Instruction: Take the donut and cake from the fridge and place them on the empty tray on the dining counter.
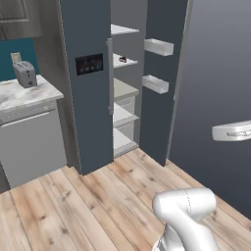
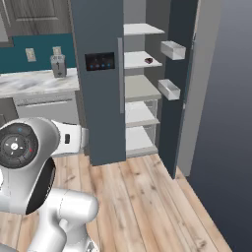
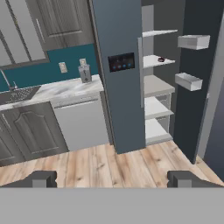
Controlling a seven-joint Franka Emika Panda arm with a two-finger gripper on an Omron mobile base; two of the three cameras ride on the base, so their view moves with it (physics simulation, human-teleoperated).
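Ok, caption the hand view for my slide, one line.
Open fingers face the fridge, its right door swung open, a small dark item on a pale shelf, toaster on the marble counter.

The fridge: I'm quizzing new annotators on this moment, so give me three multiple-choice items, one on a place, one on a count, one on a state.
1. Where does the toaster stand?
A. On the marble counter left of the fridge
B. On a fridge shelf
C. On the floor

2. How many white bins hang on the inside of the open fridge door?
A. One
B. Two
C. Four

3. How do the fingers stand?
A. Closed on a donut
B. Closed on the door handle
C. Wide apart, holding nothing

Answers:
1. A: the hand view shows it on the counter by the teal wall.
2. B: an upper and a lower bin show on the door in all three views.
3. C: both tips sit far apart at the bottom of the hand view, with bare floor between.
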